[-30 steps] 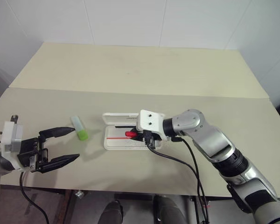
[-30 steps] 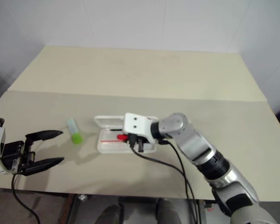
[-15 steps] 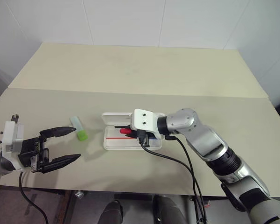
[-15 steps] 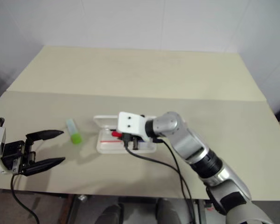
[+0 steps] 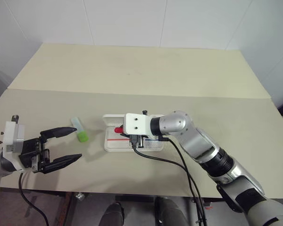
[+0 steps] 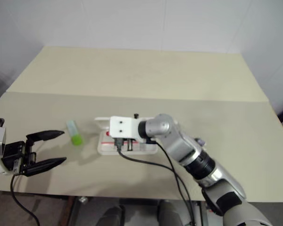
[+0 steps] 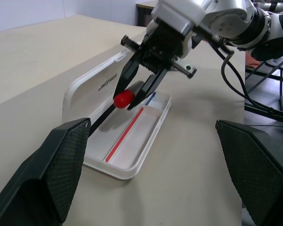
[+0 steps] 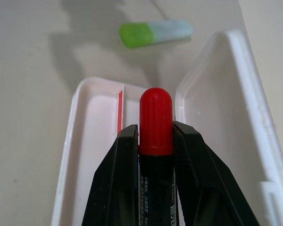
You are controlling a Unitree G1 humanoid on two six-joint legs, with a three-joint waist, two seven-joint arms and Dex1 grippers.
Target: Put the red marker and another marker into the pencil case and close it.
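The pencil case (image 5: 117, 144) lies open on the table in front of me, lid (image 5: 114, 119) standing up, tilted back, a red line along the tray. My right gripper (image 5: 124, 131) is shut on the red marker (image 8: 156, 120), gripping just below its red cap. It holds the marker tilted over the case's left half (image 7: 132, 155). The other marker (image 5: 80, 130), pale mint with a bright green end, rests on the table left of the case. My left gripper (image 5: 78, 143) hovers open near the table's front left edge, nothing between its fingers.
A black cable (image 5: 166, 160) hangs from my right wrist across the table in front of the case. A seam (image 5: 132, 94) splits the beige tabletop behind the case. White walls stand beyond the far edge.
My right gripper has carried the red marker leftward along the open case, and its wrist has rolled. The left gripper and green marker have stayed put.
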